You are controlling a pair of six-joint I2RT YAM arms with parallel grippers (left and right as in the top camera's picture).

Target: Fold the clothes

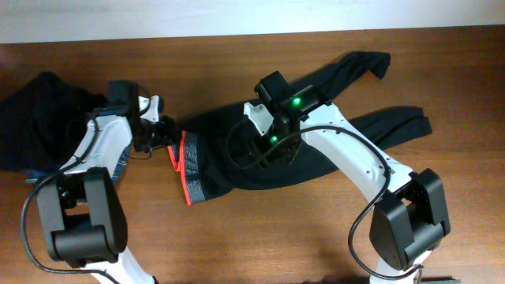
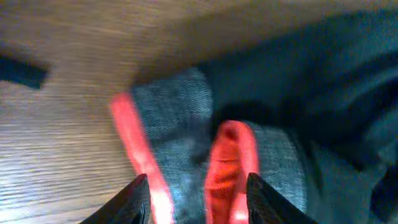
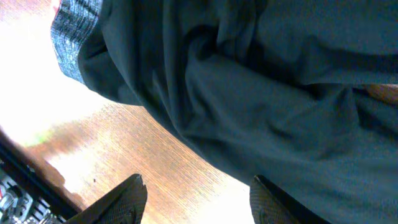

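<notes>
The black long-legged garment (image 1: 217,162) lies flat in the middle of the table. One leg runs to the far right and the other to the right. Its red and grey waistband (image 1: 189,170) points left. My left gripper (image 1: 168,136) is at the waistband's far end. In the left wrist view it is open (image 2: 199,202), with the bunched red and grey band (image 2: 230,162) between its fingers. My right gripper (image 1: 272,150) hovers over the garment's middle. It is open and empty (image 3: 199,199) above the near edge of the black cloth (image 3: 249,81) and bare wood.
A bunched plain black garment (image 1: 39,110) lies at the far left, with some blue denim (image 1: 118,162) showing under my left arm. The table's back edge runs along the top of the overhead view.
</notes>
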